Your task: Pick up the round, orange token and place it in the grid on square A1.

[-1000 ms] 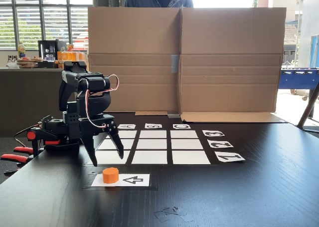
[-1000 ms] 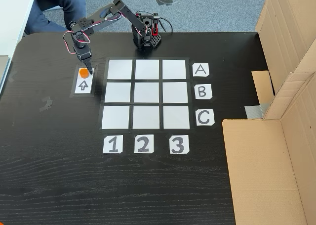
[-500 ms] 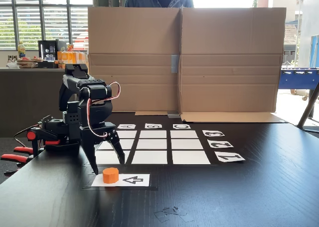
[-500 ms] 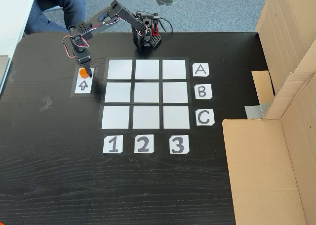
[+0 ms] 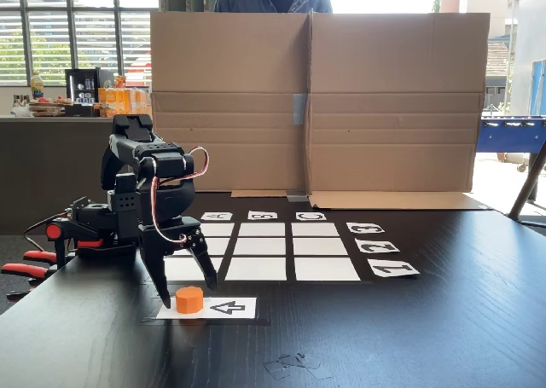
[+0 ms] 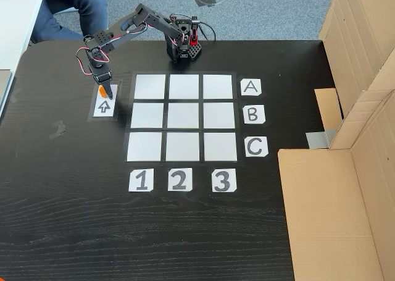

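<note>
The orange token [image 5: 189,299] is seen resting on the arrow card [image 5: 223,307] at the table's near left, straddled but ungripped by the opened claw [image 5: 186,290]. The grid [image 6: 182,117], including square A1 [image 6: 150,86], is unfilled; pickup and placement are judged outstanding.

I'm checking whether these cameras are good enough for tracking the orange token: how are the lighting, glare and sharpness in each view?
In the fixed view from table height, bright windows backlight the scene and the tabletop shows a pale sheen, yet the token stays sharp and vivid. In the fixed view from above, lighting is even and the grid crisp, but the gripper covers part of the token.
</note>
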Motion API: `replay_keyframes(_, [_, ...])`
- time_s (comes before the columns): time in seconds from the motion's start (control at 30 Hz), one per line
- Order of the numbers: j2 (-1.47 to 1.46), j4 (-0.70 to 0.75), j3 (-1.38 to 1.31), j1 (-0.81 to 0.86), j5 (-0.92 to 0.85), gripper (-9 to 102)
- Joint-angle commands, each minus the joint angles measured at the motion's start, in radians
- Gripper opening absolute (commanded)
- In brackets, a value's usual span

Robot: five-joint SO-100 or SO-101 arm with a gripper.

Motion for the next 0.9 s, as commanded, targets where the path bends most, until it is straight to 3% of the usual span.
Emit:
replay_keyframes(0.0, [0.003, -0.011, -0.041, 0.005, 0.005, 30])
replay_keyframes(0.37, [-0.003, -0.021, -0.041, 0.006, 0.006, 29])
replay_keyframes(0.6, [-0.009, -0.025, -0.041, 0.008, 0.006, 16])
replay_keyframes(0.87, [-0.012, -0.026, -0.044, 0.008, 0.003, 11])
